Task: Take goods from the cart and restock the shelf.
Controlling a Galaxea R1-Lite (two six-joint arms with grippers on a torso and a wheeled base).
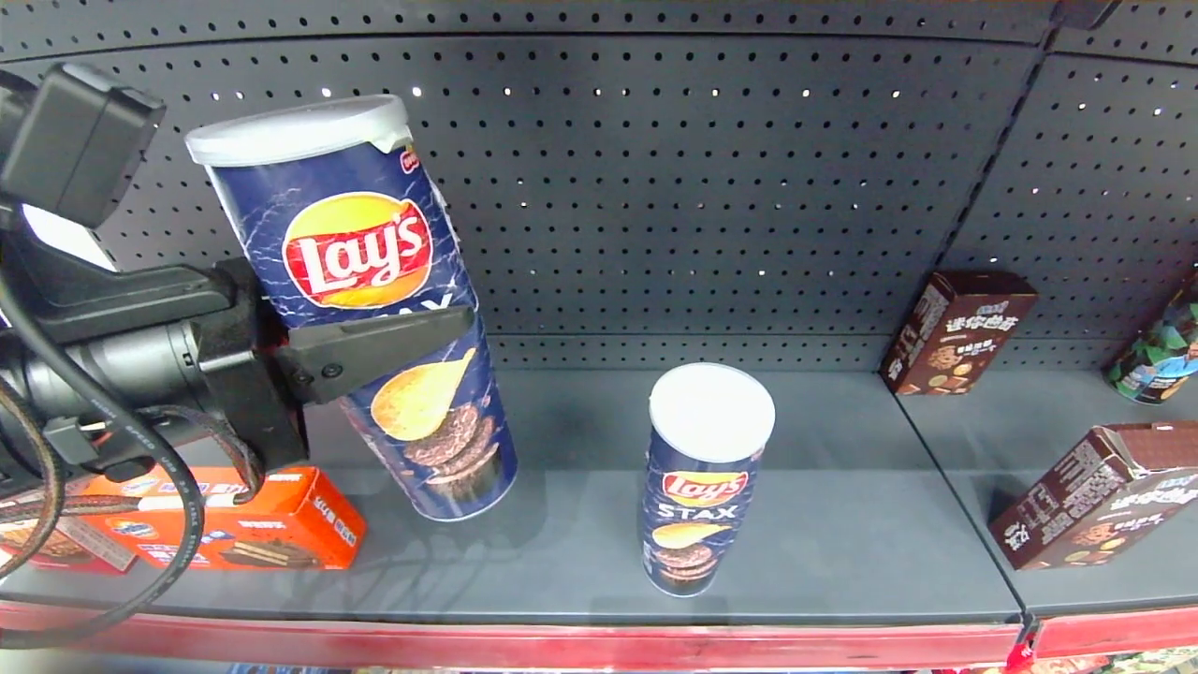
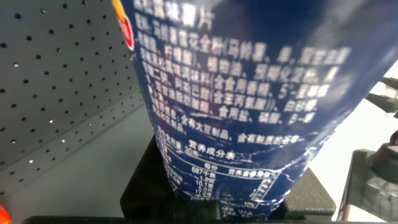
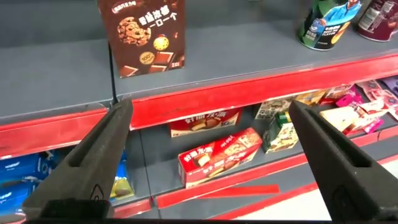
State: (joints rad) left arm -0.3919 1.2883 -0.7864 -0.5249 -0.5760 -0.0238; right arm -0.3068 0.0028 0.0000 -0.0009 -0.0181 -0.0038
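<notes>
My left gripper point(image 1: 402, 337) is shut on a tall blue chips can point(image 1: 360, 281) with a white lid. The can tilts leftward at the top, and its base hangs low over the left part of the grey shelf board point(image 1: 842, 505); whether it touches I cannot tell. In the left wrist view the same can point(image 2: 249, 93) stands between the dark pads point(image 2: 149, 186). A second, matching chips can point(image 1: 702, 477) stands upright near the shelf's front middle, to the right of the held one. My right gripper point(image 3: 209, 109) is open in front of the red shelf edge point(image 3: 249, 93), holding nothing.
An orange box point(image 1: 281, 529) lies at the shelf's front left under my left arm. Two brown cookie boxes point(image 1: 955, 332) point(image 1: 1095, 510) and a green can point(image 1: 1161, 356) occupy the bay to the right. A perforated back panel point(image 1: 702, 187) closes the rear. More goods fill the lower shelves point(image 3: 217, 155).
</notes>
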